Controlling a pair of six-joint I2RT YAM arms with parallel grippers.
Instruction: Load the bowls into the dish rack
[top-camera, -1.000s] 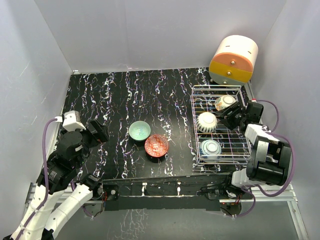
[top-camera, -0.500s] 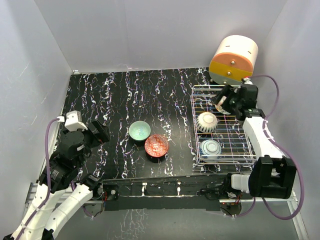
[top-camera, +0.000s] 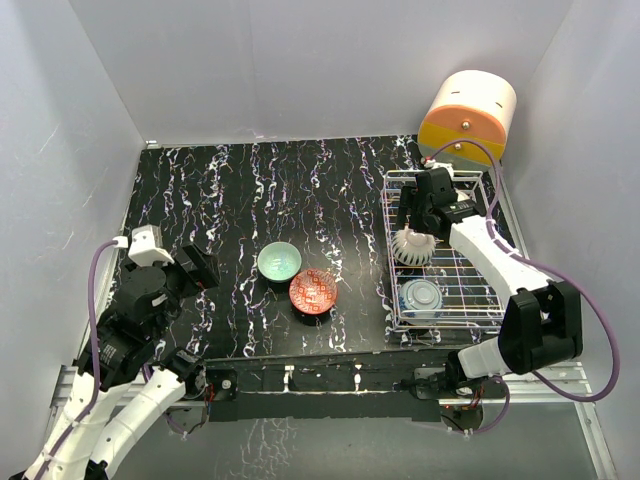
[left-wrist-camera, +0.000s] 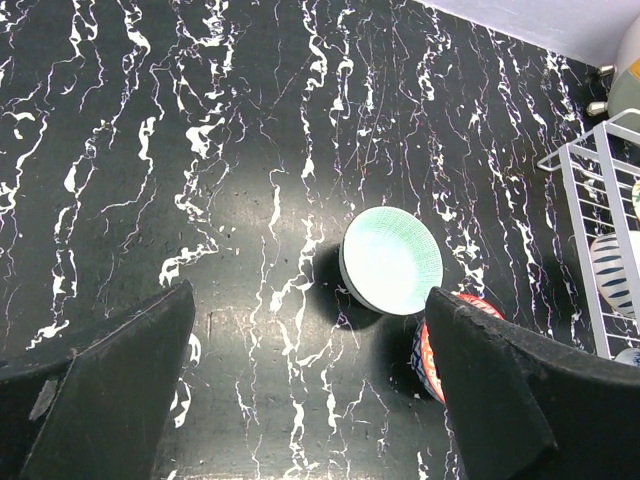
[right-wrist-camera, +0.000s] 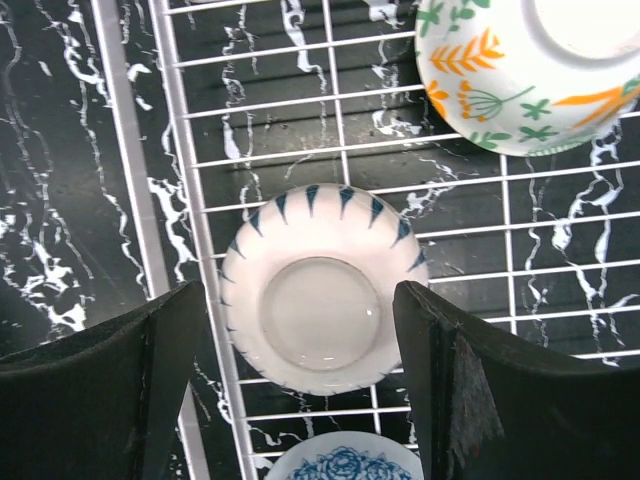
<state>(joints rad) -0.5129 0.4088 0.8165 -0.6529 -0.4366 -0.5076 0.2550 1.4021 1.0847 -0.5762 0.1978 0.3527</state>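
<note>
Status: 3 bowls in the dish rack (top-camera: 462, 292), 2 on the counter (top-camera: 220, 200).
Rack, in a row: cream orange-flower bowl (right-wrist-camera: 520, 70), white blue-triangle bowl (right-wrist-camera: 312, 290) upside down in the middle, blue-patterned bowl (top-camera: 421, 294) at the near end.
Mint bowl (top-camera: 279, 261) and red-orange bowl (top-camera: 313, 291) are upright mid-counter, just beside each other, left of the rack.
Right fingers (right-wrist-camera: 100, 400) are spread and empty, above the white blue-triangle bowl.
Left fingers (left-wrist-camera: 110, 400) are spread and empty, over the counter's left side, facing the mint bowl.
</note>
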